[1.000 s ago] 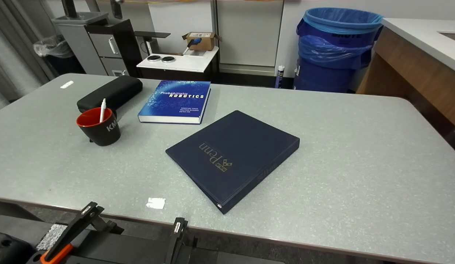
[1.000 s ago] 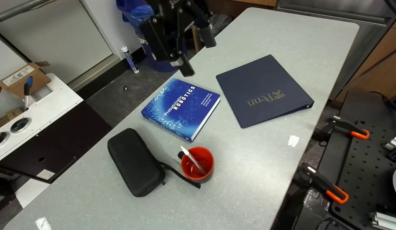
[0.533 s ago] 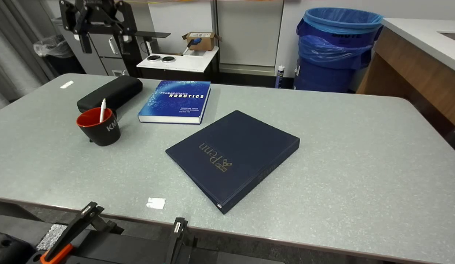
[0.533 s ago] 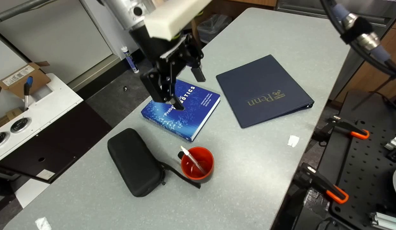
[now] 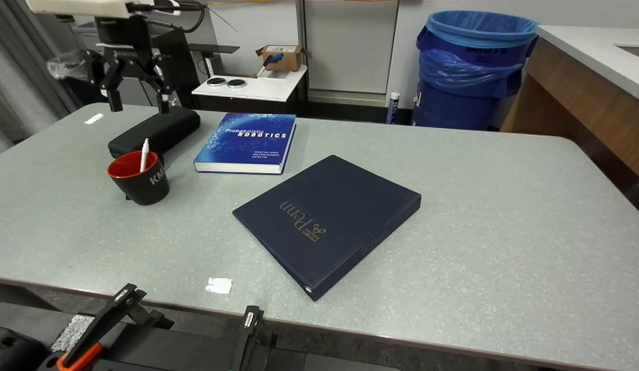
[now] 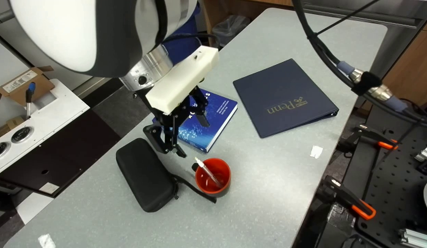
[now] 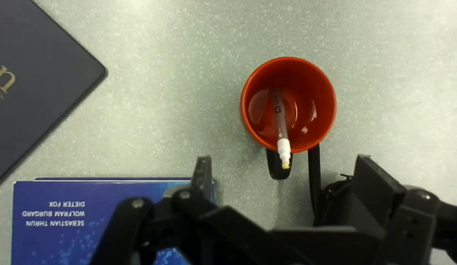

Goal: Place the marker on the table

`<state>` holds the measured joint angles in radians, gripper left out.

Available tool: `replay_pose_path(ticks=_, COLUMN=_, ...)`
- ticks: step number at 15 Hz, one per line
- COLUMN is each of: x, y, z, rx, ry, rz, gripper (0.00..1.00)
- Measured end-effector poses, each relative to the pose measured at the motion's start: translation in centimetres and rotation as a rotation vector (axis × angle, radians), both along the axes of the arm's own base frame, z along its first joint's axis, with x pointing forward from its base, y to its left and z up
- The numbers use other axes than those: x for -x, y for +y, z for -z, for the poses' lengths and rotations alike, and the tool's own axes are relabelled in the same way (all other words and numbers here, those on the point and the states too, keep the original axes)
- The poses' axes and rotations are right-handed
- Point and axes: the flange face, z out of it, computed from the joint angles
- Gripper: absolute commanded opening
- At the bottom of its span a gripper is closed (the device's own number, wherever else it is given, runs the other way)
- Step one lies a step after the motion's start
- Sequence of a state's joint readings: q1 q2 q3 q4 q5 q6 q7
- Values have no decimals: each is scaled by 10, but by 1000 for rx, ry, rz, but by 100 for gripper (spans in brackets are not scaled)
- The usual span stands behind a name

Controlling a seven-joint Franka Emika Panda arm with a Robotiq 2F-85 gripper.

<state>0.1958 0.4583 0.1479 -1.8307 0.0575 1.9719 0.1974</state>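
We have the gripper (image 5: pixel 140 107) over the table (image 5: pixel 484 232), pointing down, jaws spread wide w/ nothing held btwn them. The marker (image 7: pixel 281 121) is in the mug (image 5: pixel 143 191), leaning, lower part inside & white end w/ a yellowish tip sticking out over the rim, handle (image 7: pixel 277 173) side. So for us it's not on the table yet. Mug stands upright, black outside, red inside, some lettering on it. In the wrist view we get the marker's tip approx midway, L to R, btwn the two jaws, apart from both. Black case (image 6: pixel 144 175) lies near the mug, its strap (image 6: pixel 195 190) running right by it; can't tell if they touch. Blue book (image 6: pixel 218 112) lies near the case, partly hidden bhd the gripper in an exterior view. Navy binder (image 5: pixel 345 206) lies flat near the book, Penn logo up. We also see 2 orange-handled clamps (image 6: pixel 351 198) by the table edge & a blue bin (image 5: pixel 453 105) past its far side
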Motion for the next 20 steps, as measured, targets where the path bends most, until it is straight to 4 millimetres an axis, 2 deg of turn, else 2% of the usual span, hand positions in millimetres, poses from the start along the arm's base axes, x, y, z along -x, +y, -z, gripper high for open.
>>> replay_pose_path(ticks=7, x=0, y=-1, z=3, rx=3, ry=6, rz=1, gripper=100)
replay_pose_path(ticks=15, x=8, y=12, z=43, rx=14, ry=63, rz=-19, gripper=100)
replay_pose_path(ticks=20, x=2, y=14, z=56, rx=13, ry=71, rz=-16, gripper=100)
